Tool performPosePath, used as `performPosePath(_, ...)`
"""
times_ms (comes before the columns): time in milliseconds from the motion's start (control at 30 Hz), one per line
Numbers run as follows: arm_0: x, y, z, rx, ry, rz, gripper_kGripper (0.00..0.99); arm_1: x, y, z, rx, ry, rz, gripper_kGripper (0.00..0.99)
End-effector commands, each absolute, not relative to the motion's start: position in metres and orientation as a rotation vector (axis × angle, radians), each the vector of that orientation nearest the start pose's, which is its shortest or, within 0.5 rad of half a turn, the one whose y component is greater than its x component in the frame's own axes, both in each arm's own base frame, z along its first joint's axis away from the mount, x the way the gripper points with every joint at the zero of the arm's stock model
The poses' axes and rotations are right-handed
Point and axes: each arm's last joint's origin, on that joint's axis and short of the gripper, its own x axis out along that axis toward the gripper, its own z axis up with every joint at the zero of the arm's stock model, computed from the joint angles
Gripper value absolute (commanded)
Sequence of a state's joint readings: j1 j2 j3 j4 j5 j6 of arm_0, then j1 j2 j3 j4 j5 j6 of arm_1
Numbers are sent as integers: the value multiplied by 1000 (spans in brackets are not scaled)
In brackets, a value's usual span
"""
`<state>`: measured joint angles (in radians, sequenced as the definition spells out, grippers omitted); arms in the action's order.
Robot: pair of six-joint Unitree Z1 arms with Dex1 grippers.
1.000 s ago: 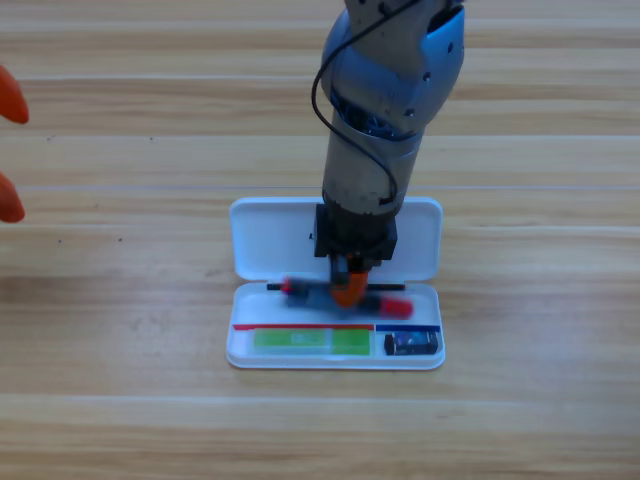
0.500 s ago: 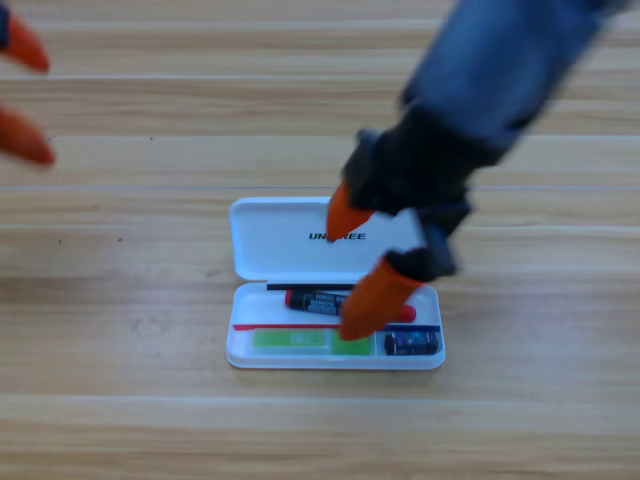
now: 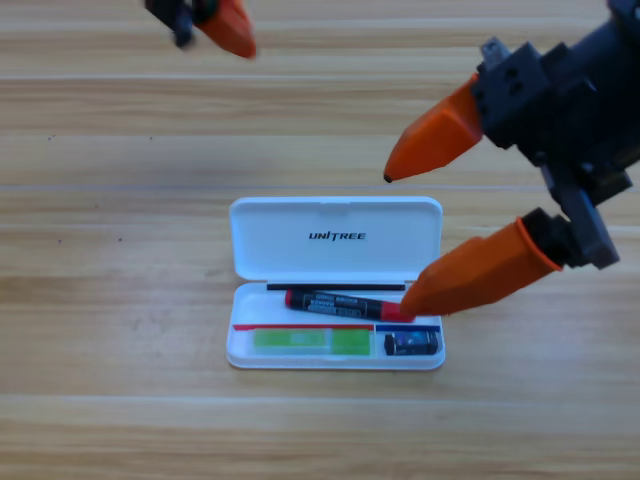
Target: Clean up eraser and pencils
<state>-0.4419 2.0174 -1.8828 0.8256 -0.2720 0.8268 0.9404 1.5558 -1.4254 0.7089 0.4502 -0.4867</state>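
A white case point(image 3: 335, 237) lies open at the table's middle, lid folded back. In its tray the black-wrapped pencil point(image 3: 340, 302) with red ends lies slightly tilted in the upper slot. The light green pencil point(image 3: 308, 341) rests in the lower left slot. The small dark eraser point(image 3: 412, 344) sits in the lower right compartment. My right gripper point(image 3: 395, 240) hangs open at the right, raised above the case, holding nothing; its lower jaw covers the black pencil's right end. My left gripper point(image 3: 225, 25) shows at the top edge, partly cut off.
Bare wooden table surrounds the case on all sides. The right arm's black body fills the upper right corner.
The right gripper let go of the black pencil in the case, then opened and drew back up to the right. The left gripper moved from the left edge to the top.
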Motion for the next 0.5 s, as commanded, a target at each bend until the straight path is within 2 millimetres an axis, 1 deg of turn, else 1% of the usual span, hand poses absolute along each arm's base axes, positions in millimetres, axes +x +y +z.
performPosePath(33, 425, -209, 270, 723, 792, -1075, 0, 147, 226, 410, -559, 482, 1480, 989)
performPosePath(100, 429, -213, 252, 700, 826, -1109, 0, 147, 226, 409, -559, 487, 1479, 988)
performPosePath(267, 436, -218, 218, 664, 899, -1146, 0, 147, 226, 406, -560, 498, 1479, 989)
performPosePath(333, 438, -219, 207, 654, 921, -1166, 0, 147, 226, 405, -560, 500, 1479, 989)
performPosePath(500, 440, -222, 186, 621, 971, -1221, 0, 148, 227, 403, -562, 510, 1480, 989)
